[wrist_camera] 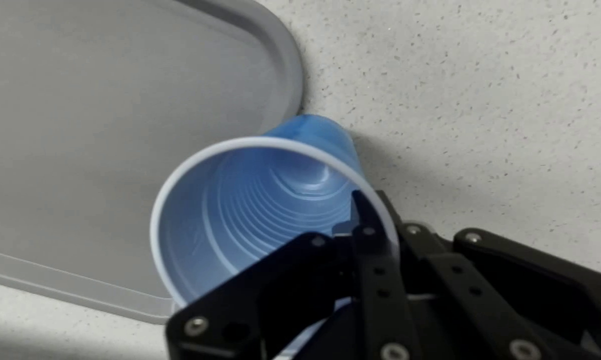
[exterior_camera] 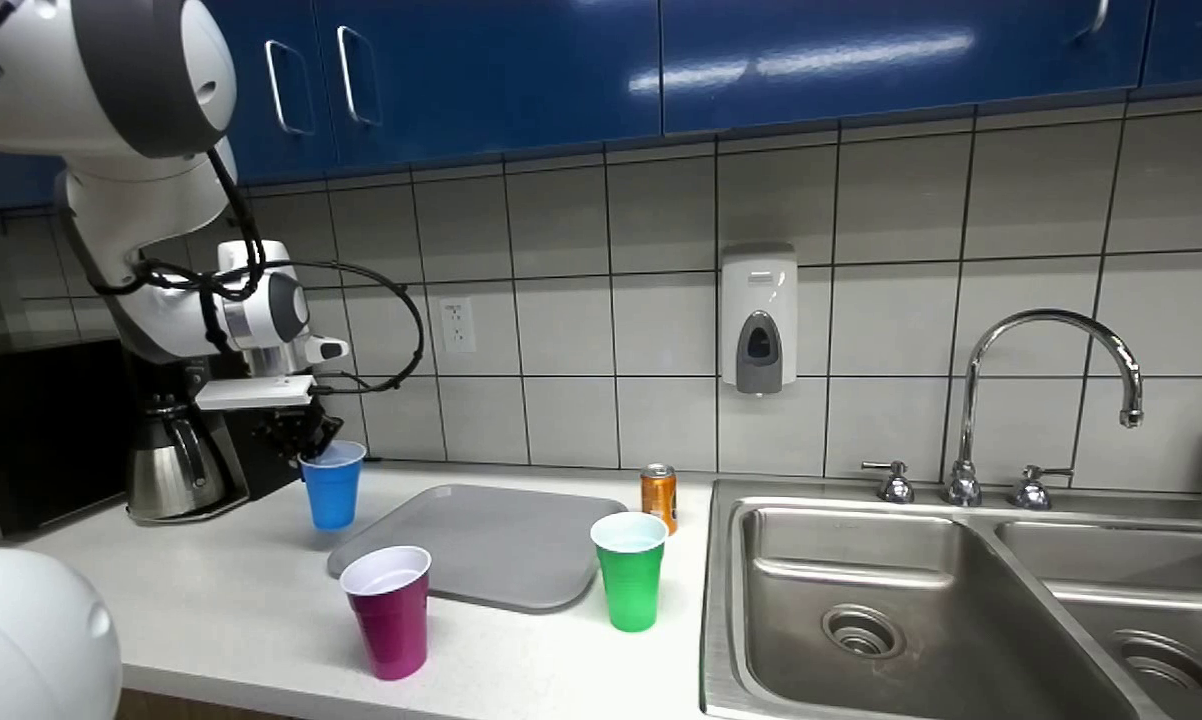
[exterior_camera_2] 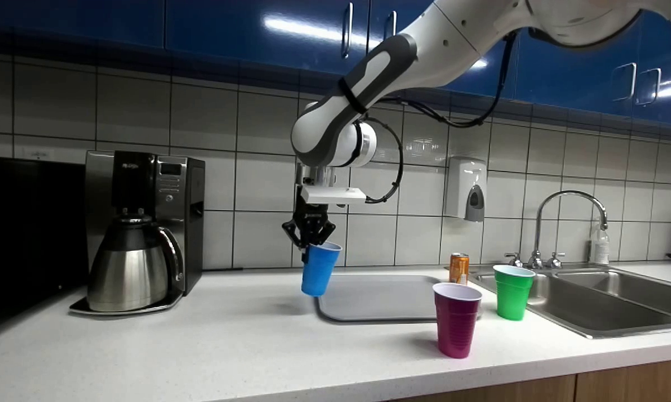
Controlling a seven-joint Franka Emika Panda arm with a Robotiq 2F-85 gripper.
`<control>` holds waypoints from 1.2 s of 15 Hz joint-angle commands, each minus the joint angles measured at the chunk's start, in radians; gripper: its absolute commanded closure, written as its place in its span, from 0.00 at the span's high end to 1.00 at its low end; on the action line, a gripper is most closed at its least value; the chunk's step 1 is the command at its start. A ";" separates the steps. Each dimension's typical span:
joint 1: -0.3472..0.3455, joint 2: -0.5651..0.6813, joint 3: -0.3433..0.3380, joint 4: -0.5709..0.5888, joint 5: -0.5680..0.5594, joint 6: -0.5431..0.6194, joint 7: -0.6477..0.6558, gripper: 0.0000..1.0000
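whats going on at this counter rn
A robot arm has its gripper shut on the rim of a blue cup. The cup tilts beside a gray tray and seems to hang just clear of the counter. A purple cup, a green cup and an orange can stand nearby.

Lettering on coffee maker [exterior_camera_2: 137, 195], hand [exterior_camera_2: 306, 254] too small to read.

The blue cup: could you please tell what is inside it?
One finger of the gripper is inside the blue cup, pinching its wall. The wrist view also shows ribbed inner surface and part of the bottom, with no contents visible. The gripper and the rim hide the rest.
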 commanded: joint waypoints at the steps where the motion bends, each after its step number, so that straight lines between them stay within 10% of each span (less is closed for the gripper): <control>1: 0.013 -0.023 0.021 -0.028 0.017 0.005 -0.040 0.01; 18: 0.099 0.055 0.028 -0.028 -0.037 -0.047 -0.092 0.01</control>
